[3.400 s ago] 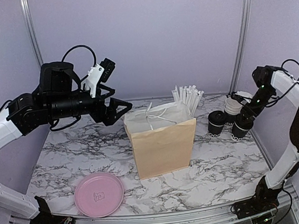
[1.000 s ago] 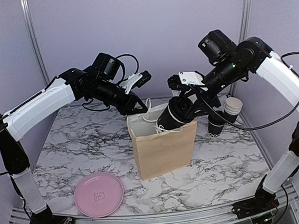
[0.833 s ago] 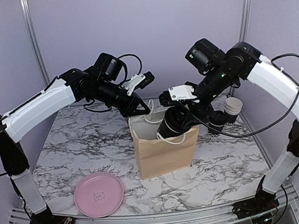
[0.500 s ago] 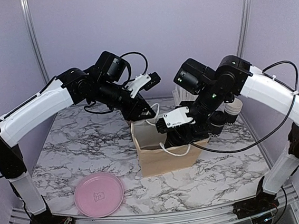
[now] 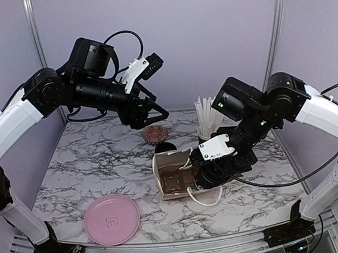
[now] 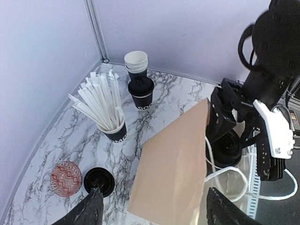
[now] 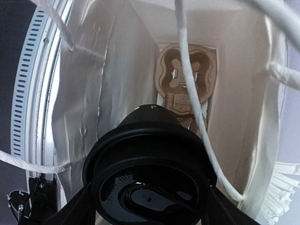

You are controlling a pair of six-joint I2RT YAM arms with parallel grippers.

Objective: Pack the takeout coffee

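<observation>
My right gripper [image 7: 150,202] is shut on a black lidded coffee cup [image 7: 149,164] and holds it at the mouth of the tan paper bag [image 5: 171,162]. The bag leans toward the front, with its mouth still facing up. The brown pulp carrier [image 7: 186,77] sits at the bag's bottom. In the top view the right gripper [image 5: 212,171] and the cup [image 5: 201,175] are at the bag's opening. My left gripper [image 5: 151,117] is open and empty, high above and behind the bag [image 6: 173,159]. A second lidded cup [image 6: 140,92] stands at the back.
A loose black lid [image 5: 165,146] and a red patterned disc [image 5: 155,134] lie behind the bag. A black cup of white straws [image 6: 110,119] and a stack of open cups [image 6: 136,61] stand at the back right. A pink plate [image 5: 112,219] is at the front left.
The bag has gone from upright to leaning toward the front. My right gripper has brought the cup to its mouth. My left gripper has let go of the bag's rim and risen to the left.
</observation>
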